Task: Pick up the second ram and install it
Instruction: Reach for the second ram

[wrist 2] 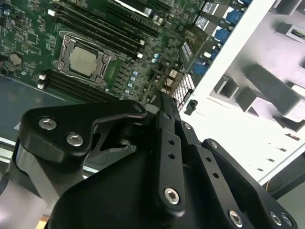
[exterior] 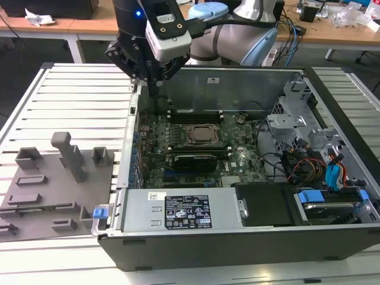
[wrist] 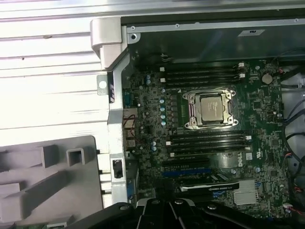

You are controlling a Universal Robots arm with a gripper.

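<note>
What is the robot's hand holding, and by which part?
It cannot be told. The hand hangs above the side wall of the open computer case, and its grip is hidden.

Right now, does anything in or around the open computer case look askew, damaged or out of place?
Nothing stands out. The processor socket sits square between straight memory slots, the grey fixture lies flat beside the case, and nothing looks spilled or broken.

- The arm [exterior: 237, 32], silver with pale blue joints, reaches in from the exterior view's right, held high.
- Its black wrist [exterior: 132, 27] bends down, and the tool [exterior: 148, 77] points steeply downward.
- In both wrist views the tool's dark body [wrist 2: 157, 157] [wrist: 167, 212] looms close.
</note>
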